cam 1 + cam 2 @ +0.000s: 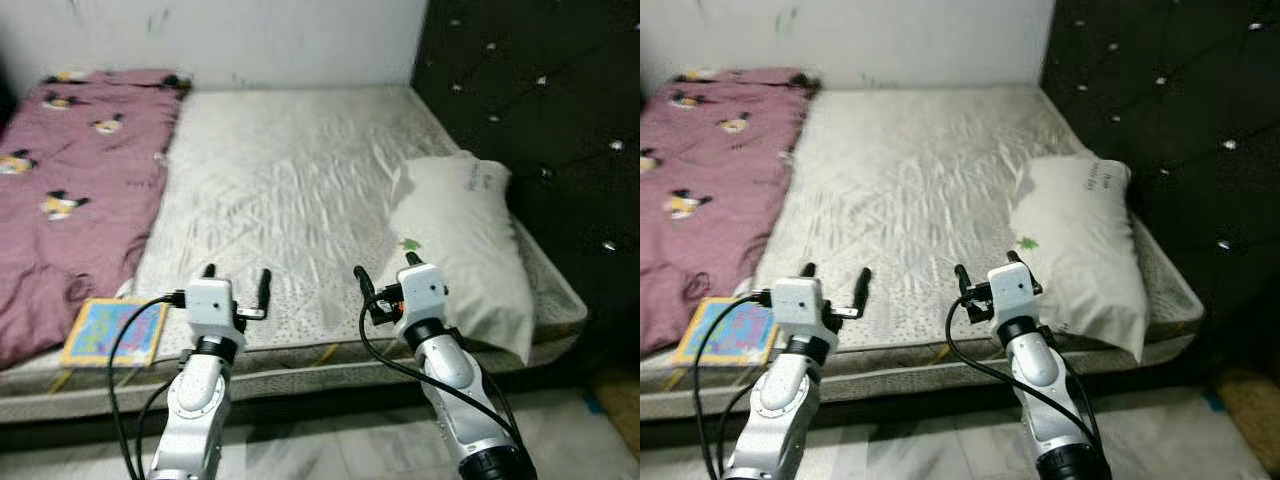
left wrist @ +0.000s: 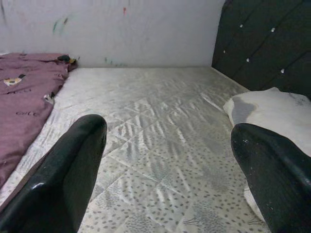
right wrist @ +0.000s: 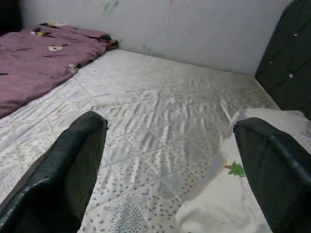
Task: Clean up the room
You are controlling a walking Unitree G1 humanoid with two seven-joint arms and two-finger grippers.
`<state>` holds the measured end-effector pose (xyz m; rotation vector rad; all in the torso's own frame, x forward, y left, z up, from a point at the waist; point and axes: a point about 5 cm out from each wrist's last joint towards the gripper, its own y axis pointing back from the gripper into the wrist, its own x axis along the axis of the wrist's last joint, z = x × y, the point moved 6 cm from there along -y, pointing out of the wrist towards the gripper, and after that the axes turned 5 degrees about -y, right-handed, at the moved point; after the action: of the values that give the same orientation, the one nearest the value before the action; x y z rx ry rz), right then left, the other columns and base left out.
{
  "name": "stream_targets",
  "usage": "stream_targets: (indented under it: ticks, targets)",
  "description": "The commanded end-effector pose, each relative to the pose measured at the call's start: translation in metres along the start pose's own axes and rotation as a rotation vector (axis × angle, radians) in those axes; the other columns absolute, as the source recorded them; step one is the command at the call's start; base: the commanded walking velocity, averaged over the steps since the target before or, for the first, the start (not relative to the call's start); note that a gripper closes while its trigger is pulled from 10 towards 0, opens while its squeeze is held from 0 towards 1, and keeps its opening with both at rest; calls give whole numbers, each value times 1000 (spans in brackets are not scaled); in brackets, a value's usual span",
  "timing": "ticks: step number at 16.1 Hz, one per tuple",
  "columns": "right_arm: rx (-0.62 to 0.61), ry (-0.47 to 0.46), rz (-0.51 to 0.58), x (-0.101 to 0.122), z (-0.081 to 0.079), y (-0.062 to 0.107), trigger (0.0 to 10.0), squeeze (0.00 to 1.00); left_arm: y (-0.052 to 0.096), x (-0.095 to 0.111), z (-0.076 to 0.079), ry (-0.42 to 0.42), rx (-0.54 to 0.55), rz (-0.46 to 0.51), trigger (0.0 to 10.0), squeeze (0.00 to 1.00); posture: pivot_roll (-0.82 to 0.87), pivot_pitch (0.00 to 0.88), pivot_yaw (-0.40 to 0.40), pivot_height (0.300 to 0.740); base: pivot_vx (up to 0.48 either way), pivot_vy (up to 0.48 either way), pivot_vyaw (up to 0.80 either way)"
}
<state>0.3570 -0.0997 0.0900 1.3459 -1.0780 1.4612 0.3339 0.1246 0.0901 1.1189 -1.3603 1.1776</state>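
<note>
A bare quilted mattress (image 1: 290, 190) lies before me. A white pillow (image 1: 465, 240) rests on its right side by the black tufted headboard (image 1: 540, 110). A mauve blanket (image 1: 70, 170) with small bird prints covers the left part. A colourful book (image 1: 115, 332) lies at the near left edge. My left gripper (image 1: 237, 277) hovers open over the front edge of the mattress, holding nothing. My right gripper (image 1: 385, 272) is open too, just left of the pillow's near end. The pillow (image 3: 252, 189) sits close beside one right fingertip (image 3: 272, 165).
A white wall (image 1: 250, 40) with faint marks runs behind the bed. Pale floor (image 1: 320, 440) shows below the mattress edge, with a brownish mat (image 1: 615, 395) at the far right.
</note>
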Motion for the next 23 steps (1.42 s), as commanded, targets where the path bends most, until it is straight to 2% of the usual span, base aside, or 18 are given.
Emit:
stream_targets:
  ticks: [1,10,18,20,23]
  targets:
    - [14,-2,8,3,-4,-2,10000,0,1,3,-2,-6,-4,15,10000,0,1,54,-5,740,315,0,0]
    - [15,-4,10,3,-5,-2,10000,0,2,3,-3,-3,-6,12,10000,0,3,60,-6,740,367,0,0]
    - [22,6,14,4,-6,-3,10000,0,1,0,-7,-15,27,-7,10000,0,5,58,-6,740,0,0,100]
    - [22,6,14,4,-6,-3,10000,0,1,0,-7,-16,26,-7,10000,0,5,58,-6,740,0,-296,766]
    - [18,3,11,4,-5,-3,10000,0,0,0,-6,-17,22,-8,10000,0,4,56,-7,740,0,-336,0]
